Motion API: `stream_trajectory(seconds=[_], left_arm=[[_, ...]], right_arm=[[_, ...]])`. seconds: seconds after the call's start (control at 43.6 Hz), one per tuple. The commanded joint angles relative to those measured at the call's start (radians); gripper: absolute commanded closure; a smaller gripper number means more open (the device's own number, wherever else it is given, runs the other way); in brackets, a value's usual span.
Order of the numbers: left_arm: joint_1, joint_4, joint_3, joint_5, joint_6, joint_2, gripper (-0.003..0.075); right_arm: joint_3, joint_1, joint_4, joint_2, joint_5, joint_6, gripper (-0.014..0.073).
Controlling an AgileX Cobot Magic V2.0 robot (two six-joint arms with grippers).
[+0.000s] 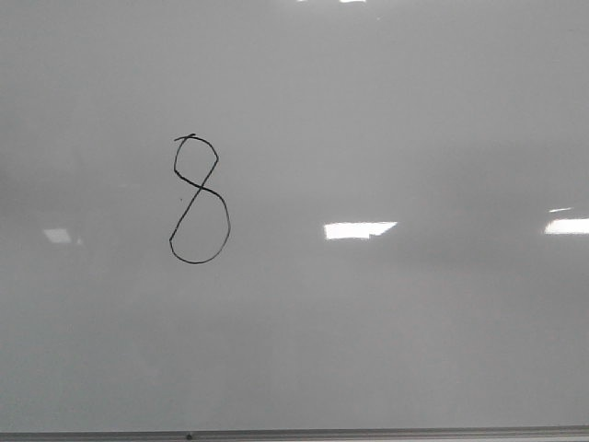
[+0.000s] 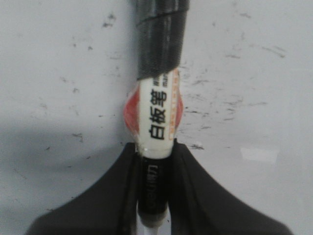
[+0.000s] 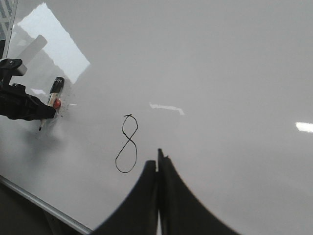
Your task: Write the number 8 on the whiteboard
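Observation:
A thin black number 8 [image 1: 199, 199] stands left of centre on the whiteboard [image 1: 405, 120], with a small tick at its top. It also shows in the right wrist view [image 3: 127, 145] on the whiteboard [image 3: 220, 73]. My left gripper [image 2: 155, 152] is shut on a marker [image 2: 155, 110] with a white and red label and black tape round its far end; the board surface behind it [image 2: 58, 58] is smudged. In the right wrist view the left gripper [image 3: 46, 110] holds the marker [image 3: 55, 92] at the board, away from the 8. My right gripper [image 3: 159, 164] is shut and empty, off the board beside the 8.
The board's thin metal bottom edge [image 1: 368, 433] runs along the foot of the front view and also shows in the right wrist view [image 3: 44, 205]. Bright light reflections [image 1: 359, 229] lie on the board. No arm shows in the front view.

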Motion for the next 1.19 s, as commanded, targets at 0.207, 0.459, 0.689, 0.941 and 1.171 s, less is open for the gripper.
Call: stream_trajectory(seconds=[0.207,0.459,0.689,0.941,1.171], left_arm=[[0.001,-0.007,-0.031,-0.083,-0.009,0.01,0.0459],[0.001,-0.005,-0.031,-0.067,-0.009,0.006,0.0337],[0.001,0.027,-0.029,0.032,-0.005,-0.122,0.0311],[0.001,0.045,0.057,0.079,-0.005,-0.45,0.0339],[-0.047,0.045,0.2,0.11,-0.005,-0.789,0.0538]], right_arm=[[-0.029,-0.007,0.021,0.01,-0.044,-0.001,0.0661],[-0.029,-0.007,0.021,0.01,-0.044,-0.001,0.0661],[-0.029,-0.007,0.021,0.01,-0.043,-0.001,0.0661],[-0.029,-0.007,0.021,0.01,-0.043,-0.001,0.0661],[-0.029,-0.007,0.021,0.01,-0.043,-0.001,0.0661]])
